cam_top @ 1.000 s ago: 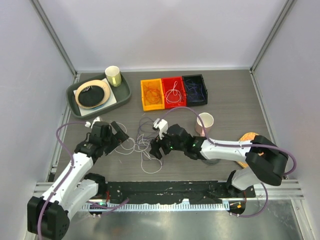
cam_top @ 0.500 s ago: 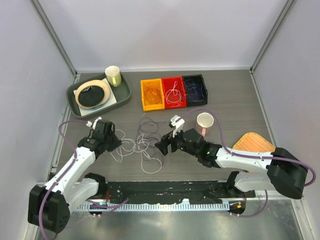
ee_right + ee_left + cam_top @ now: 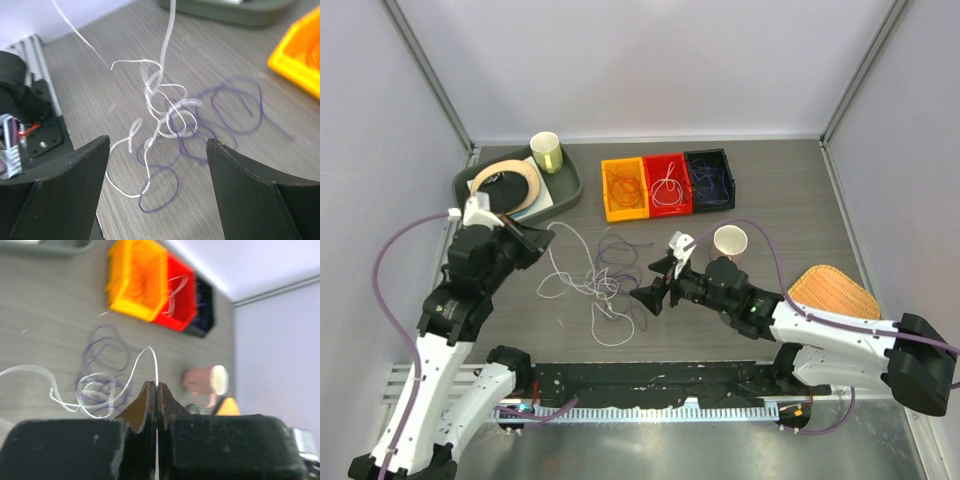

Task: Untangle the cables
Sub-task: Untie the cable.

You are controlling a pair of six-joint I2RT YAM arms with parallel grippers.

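Step in hand, as I judge it: to pull one white cable [image 3: 152,356] out of the tangle [image 3: 601,287]. The left gripper [image 3: 157,388] is high over the left part of the table [image 3: 790,190], jaws pressed together on this white cable, which runs down from it to the tangle. The right gripper [image 3: 157,145] hovers fairly high just beside the tangle, jaws wide apart, nothing betw. them. The tangle lies at mid table, white loops knotted w/ purple loops [image 3: 235,107]; some cables lie already in the bins [image 3: 666,158] at the far side. Next move prob. needs the right gripper to pin or pinch the purple loops, so the white one slides free w/o dragging everything. Room: bare table left of the tangle and betw. it and the bins; the cup [image 3: 730,241] is close behind the right arm, the tray [image 3: 568,183] at far left, the rail [image 3: 660,378] at the near edge, so better to keep off these
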